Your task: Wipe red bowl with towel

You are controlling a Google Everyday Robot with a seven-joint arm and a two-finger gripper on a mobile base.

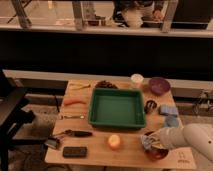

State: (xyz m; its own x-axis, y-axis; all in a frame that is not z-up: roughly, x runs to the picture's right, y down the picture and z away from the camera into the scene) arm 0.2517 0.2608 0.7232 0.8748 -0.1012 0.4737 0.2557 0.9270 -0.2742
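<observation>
The red bowl point(156, 151) sits at the front right corner of the wooden table point(95, 150). My gripper point(150, 142) comes in from the right on a white arm point(192, 138) and is over the bowl's left rim. A pale blue-grey towel point(147, 142) shows bunched at the gripper, lying on the bowl's left edge. The arm covers part of the bowl.
A green tray point(117, 107) fills the table's middle. An orange fruit point(114, 141) lies left of the bowl. A purple bowl point(159, 85), white cup point(136, 79), blue sponges point(169, 110), carrot point(75, 101), utensils point(75, 133) and black item point(74, 151) are spread around.
</observation>
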